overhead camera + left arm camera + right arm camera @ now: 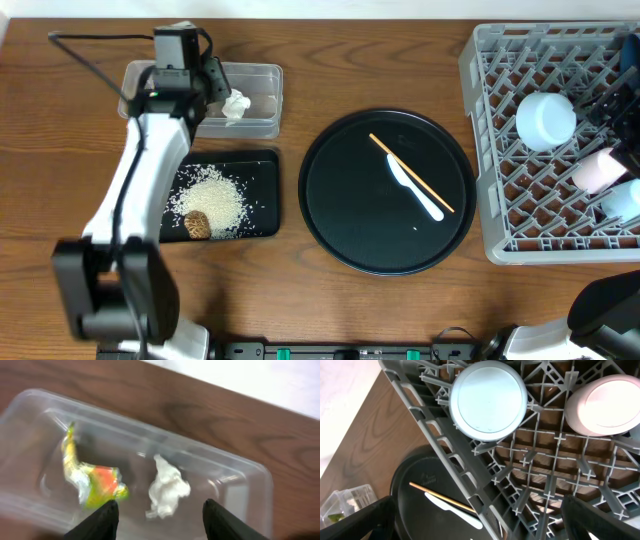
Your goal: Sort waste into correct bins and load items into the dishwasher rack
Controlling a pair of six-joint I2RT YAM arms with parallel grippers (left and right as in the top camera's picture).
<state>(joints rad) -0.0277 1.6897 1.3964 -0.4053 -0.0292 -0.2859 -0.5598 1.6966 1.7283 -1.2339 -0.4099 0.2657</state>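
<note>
The crumpled yellow-green wrapper [92,482] and the crumpled white tissue [167,485] lie side by side but apart in the clear tub [262,70] at the far left of the counter [380,60]. The left fingers [102,520] hang over the tub, spread apart with nothing between them. Just near of the tub, the shallow black tray [262,190] holds a scatter of white rice [215,197], with the brown lump [197,224] at its near edge. On the right, the grey rack [500,200] carries the pale bowl [545,118], the pink cup [600,170] and the light-blue cup [622,200], all mouth down. The right fingers [360,520] stand wide open and empty above the rack. Between rack and bins, a round black tray [340,220] holds a wooden stick [410,172] alongside a white plastic utensil [415,190]
</note>
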